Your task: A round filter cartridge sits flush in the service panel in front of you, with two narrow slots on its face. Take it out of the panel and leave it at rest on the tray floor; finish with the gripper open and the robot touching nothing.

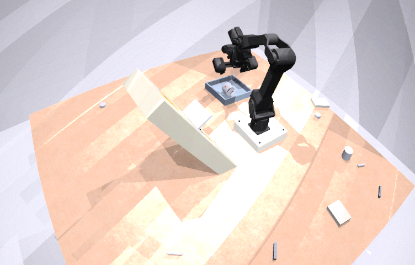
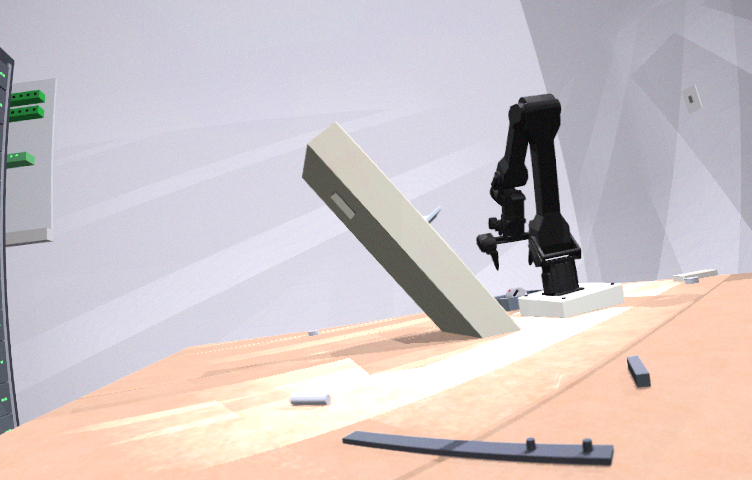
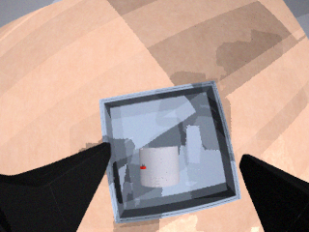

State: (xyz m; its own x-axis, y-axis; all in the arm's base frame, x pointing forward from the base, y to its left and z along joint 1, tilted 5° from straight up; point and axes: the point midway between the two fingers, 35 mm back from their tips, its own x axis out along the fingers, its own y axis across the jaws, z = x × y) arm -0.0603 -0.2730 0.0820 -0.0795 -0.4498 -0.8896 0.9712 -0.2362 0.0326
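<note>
One leaning panel (image 1: 183, 127) beside tray (image 1: 212, 88).

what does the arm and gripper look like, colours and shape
The arm is matte black all over, built of chunky rounded links with bulky cylindrical joints. It stands on a flat white square base plate with small dark bolt dots at the corners. The gripper is black too, with two broad fingers that taper to points. No cables, stripes or markings show.
</note>
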